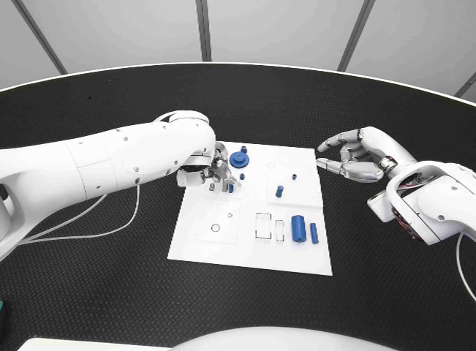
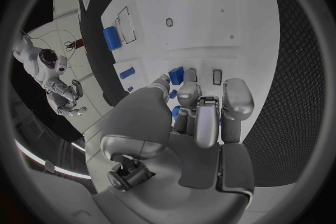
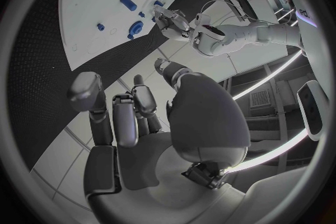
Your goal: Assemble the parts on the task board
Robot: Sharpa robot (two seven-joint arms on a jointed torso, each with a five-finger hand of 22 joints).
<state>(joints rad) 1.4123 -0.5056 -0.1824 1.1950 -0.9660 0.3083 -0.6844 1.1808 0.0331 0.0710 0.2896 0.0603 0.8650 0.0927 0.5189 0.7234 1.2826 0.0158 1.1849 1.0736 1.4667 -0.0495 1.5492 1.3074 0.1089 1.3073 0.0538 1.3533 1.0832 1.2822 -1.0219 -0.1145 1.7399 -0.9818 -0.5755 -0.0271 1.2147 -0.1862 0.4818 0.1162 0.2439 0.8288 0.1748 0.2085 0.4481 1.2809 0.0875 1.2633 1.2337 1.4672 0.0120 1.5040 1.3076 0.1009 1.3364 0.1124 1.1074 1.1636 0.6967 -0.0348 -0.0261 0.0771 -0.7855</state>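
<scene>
Parts on the task board (image 1: 196,245) are small blue pieces, and they look like rigid moulded plastic: light, stiff, smooth, and easy to flick away or tip if nudged from one side. The board lies flat in the middle of the desk (image 1: 90,292). Near its front right corner lie a thick blue cylinder (image 1: 297,227) and, just beside it, a slim blue rod (image 1: 314,233); both would roll, so each is best pinched across its middle with fingertips on opposite sides. A short blue peg (image 1: 278,191) stands near the board's centre, and a blue round knobbed piece (image 1: 239,159) sits near the far left corner; that one should be taken by its rim or its raised stem.

The left hand (image 1: 204,173) is down over the board's far left part, fingers curled close to small blue pieces (image 2: 176,74) at its fingertips (image 2: 187,92); I cannot tell whether it pinches one or merely touches it. The right hand (image 1: 356,159) hovers off the board's far right edge above the desk, fingers loosely apart and holding nothing.

Such small parts likely need a light, squarely aligned grip to avoid jamming in their sockets.
</scene>
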